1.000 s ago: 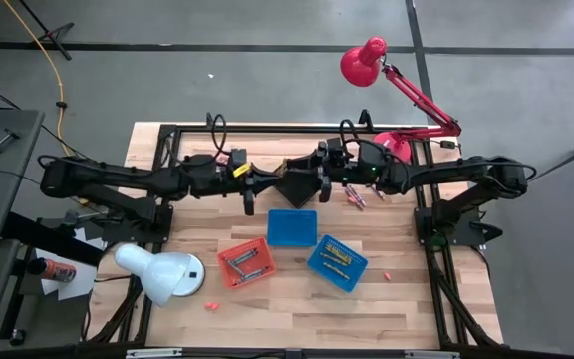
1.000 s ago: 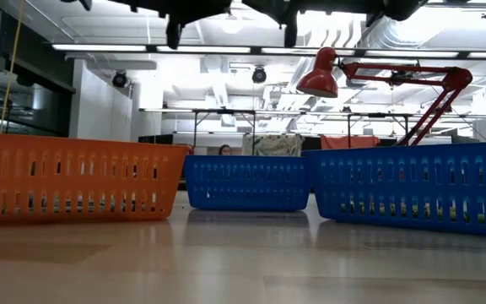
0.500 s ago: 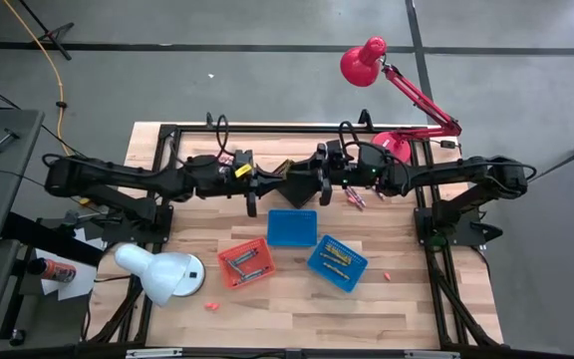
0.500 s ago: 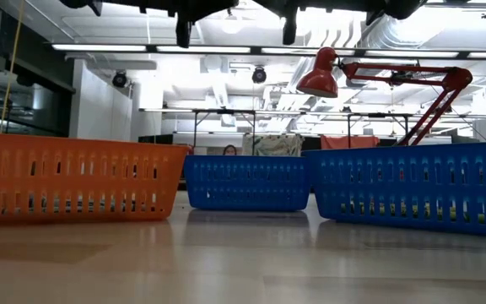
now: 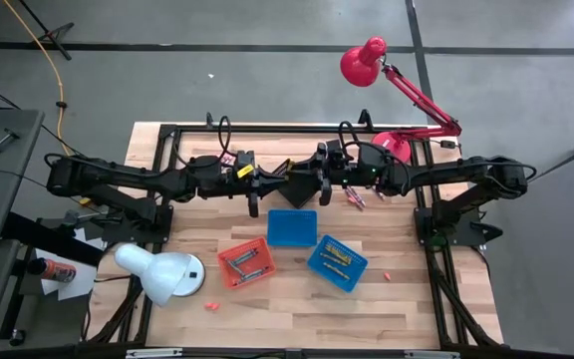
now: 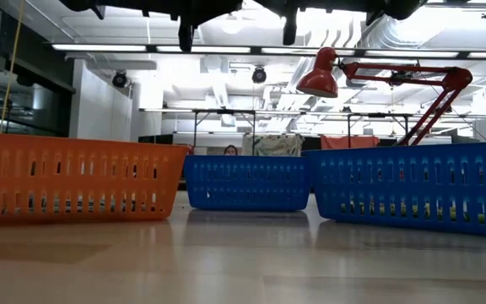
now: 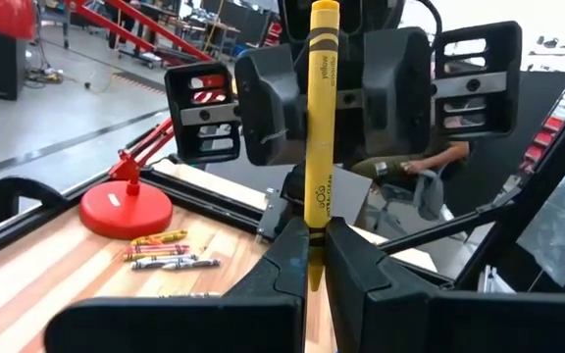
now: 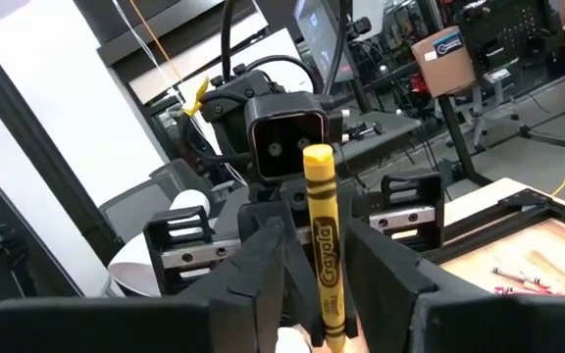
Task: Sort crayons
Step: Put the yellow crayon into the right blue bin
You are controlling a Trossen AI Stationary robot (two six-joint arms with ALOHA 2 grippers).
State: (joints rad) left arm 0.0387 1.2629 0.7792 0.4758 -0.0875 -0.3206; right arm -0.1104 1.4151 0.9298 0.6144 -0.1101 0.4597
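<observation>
One yellow crayon (image 7: 321, 118) was the item in hand, held in the air between the two arms above the far middle of the table (image 5: 287, 299). The left gripper (image 7: 316, 257) pinched the crayon by its lower end, fingers pressed hard against it, with the stick standing upright past the fingertips. The right gripper (image 8: 312, 257) faced it head-on, with its two fingers set on either side of the same crayon. Those fingers were still closing and stood just off the stick.

Judged step: a hand-over of the crayon from left arm to right arm, caught partway. Sorting was well short of done. A loose group of crayons (image 5: 355, 197) lay on the far right of the table beside the red lamp base (image 5: 395, 147), and two strays lay near the front edge. Some crayons already lay in the orange basket (image 5: 245, 262) and in the right blue basket (image 5: 337, 262); the middle blue basket (image 5: 292, 227) looked empty.

Next move, as a judgement: the right fingers would need a firm grip on the crayon before the left fingers let go. Early release would risk a drop. The crayon would then go to the basket that takes its colour.
</observation>
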